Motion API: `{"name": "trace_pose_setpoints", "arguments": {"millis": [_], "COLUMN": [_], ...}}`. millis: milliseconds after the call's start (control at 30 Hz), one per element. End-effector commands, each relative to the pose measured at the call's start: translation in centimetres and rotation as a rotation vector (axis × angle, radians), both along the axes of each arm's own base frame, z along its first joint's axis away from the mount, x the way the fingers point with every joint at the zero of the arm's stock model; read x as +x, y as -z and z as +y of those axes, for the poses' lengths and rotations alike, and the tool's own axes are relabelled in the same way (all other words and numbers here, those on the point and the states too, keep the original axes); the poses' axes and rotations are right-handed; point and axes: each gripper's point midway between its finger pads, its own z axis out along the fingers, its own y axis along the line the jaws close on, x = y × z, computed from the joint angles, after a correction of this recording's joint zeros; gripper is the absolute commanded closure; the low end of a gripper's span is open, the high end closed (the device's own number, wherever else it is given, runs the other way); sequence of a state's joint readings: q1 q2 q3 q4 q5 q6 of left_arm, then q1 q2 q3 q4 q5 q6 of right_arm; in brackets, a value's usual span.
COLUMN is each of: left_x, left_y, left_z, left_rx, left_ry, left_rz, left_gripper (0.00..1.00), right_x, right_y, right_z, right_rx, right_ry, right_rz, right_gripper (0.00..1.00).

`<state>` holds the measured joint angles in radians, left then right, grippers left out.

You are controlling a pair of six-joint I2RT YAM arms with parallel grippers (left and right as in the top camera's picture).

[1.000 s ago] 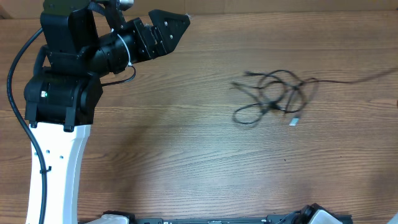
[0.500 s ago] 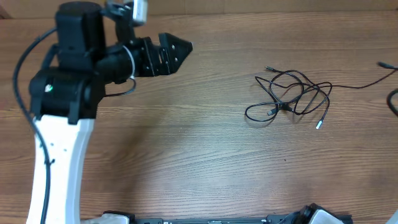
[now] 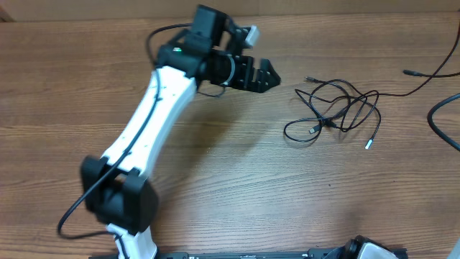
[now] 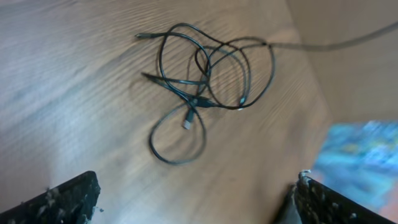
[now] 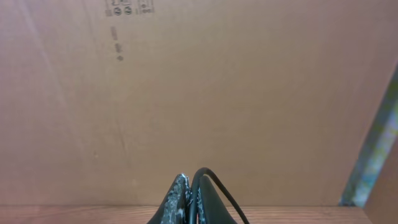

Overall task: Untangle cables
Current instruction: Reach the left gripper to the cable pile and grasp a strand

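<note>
The cables (image 3: 327, 124) lie as a loose black tangle on the wooden table, right of centre, with a silver-tipped plug (image 3: 369, 144) at its lower right. A strand (image 3: 402, 93) runs from the tangle toward the right edge. My left gripper (image 3: 264, 75) is open and empty, hovering left of the tangle. In the left wrist view its fingers (image 4: 196, 205) are spread wide, with the tangle (image 4: 198, 102) ahead of them. My right gripper (image 5: 194, 190) is out of the overhead view. It is shut on a black cable (image 5: 219, 186) that arches out of the fingertips.
A thicker black cable loop (image 3: 437, 126) lies at the table's right edge. Another plug end (image 3: 407, 72) with its cord lies at the upper right. A brown cardboard wall (image 5: 186, 93) fills the right wrist view.
My left arm has swung out and reached right across the table toward the tangle. The tangle slid a little to the right early on. The strand at the right edge shifted.
</note>
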<state>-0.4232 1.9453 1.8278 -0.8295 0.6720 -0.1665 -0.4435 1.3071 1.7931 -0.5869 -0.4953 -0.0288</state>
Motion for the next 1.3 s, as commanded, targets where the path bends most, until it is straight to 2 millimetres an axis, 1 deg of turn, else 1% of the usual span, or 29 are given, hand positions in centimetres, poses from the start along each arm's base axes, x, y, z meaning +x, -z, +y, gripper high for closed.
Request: {"name": "trace_pose_setpoints", "arguments": {"millis": [0, 133, 267, 333, 467, 600, 667, 767, 800, 867, 900, 967, 1000, 1067, 1133, 1167, 1200, 1267], "left_x": [0.5, 2.6, 2.7, 2.8, 4.1, 5.9, 6.4, 6.8, 6.9, 7.1, 7.1, 7.4, 7.6, 7.9, 9.0, 10.0, 11.3, 14.0], "left_y": [2.3, 5.5, 7.8, 8.7, 10.7, 12.6, 13.5, 14.4, 14.5, 14.6, 14.8, 14.5, 14.4, 14.2, 14.3, 14.3, 14.4, 14.3], "left_z": [-1.8, -3.2, -5.6, -6.6, -8.0, -9.3, -10.1, -11.0, -11.4, -12.2, -12.6, -13.2, -13.3, -13.4, -12.6, -11.8, -10.3, -6.6], "left_rx": [0.06, 0.161, 0.179, 0.186, 0.232, 0.276, 0.289, 0.291, 0.286, 0.273, 0.267, 0.263, 0.267, 0.272, 0.32, 0.362, 0.431, 0.593], "left_ry": [0.209, 0.205, 0.314, 0.364, 0.404, 0.432, 0.465, 0.484, 0.482, 0.479, 0.48, 0.467, 0.458, 0.434, 0.347, 0.277, 0.184, 0.002], "left_rz": [-0.211, -0.302, -0.401, -0.458, -0.569, -0.699, -0.762, -0.818, -0.834, -0.862, -0.874, -0.912, -0.923, -0.928, -0.9, -0.883, -0.87, -0.864], "left_gripper": [0.02, 0.0, 0.0, 0.01, 0.0, 0.0, 0.0, 0.0, 0.02, 0.08, 0.16, 0.63, 0.96, 0.96, 0.96, 0.96, 0.96, 0.96], "right_x": [-0.2, -0.5, -0.7, -0.8, -0.9, -0.9, -0.9, -0.9, -0.9, -0.9, -0.8, -0.6, -0.4, -0.1, 0.1, 0.3, 0.4, 0.5], "right_y": [-0.4, -0.5, -0.5, -0.5, -0.5, -0.5, -0.5, -0.5, -0.5, -0.5, -0.5, -0.6, -0.5, -0.3, -0.1, 0.0, 0.1, 0.2], "right_z": [1.6, 2.8, 3.6, 4.0, 4.2, 4.4, 4.5, 4.4, 4.4, 4.4, 4.4, 4.3, 4.2, 4.0, 3.9, 3.9, 3.8, 3.8], "right_rx": [0.004, 0.007, 0.009, 0.01, 0.065, 0.069, 0.069, 0.068, 0.068, 0.068, 0.066, 0.063, 0.064, 0.066, 0.07, 0.072, 0.073, 0.074], "right_ry": [-0.082, -0.154, -0.202, -0.226, -0.238, -0.251, -0.252, -0.251, -0.251, -0.251, -0.251, -0.251, -0.251, -0.251, -0.25, -0.25, -0.25, -0.249], "right_rz": [-0.012, -0.014, -0.014, -0.014, -0.004, -0.003, -0.003, -0.003, -0.003, -0.004, -0.007, -0.011, -0.01, -0.007, -0.001, 0.002, 0.004, 0.006], "right_gripper": [0.96, 0.96, 0.96, 0.96, 0.96, 0.96, 0.96, 0.96, 0.96, 0.96, 0.96, 0.96, 0.96, 0.96, 0.96, 0.96, 0.96, 0.96]}}
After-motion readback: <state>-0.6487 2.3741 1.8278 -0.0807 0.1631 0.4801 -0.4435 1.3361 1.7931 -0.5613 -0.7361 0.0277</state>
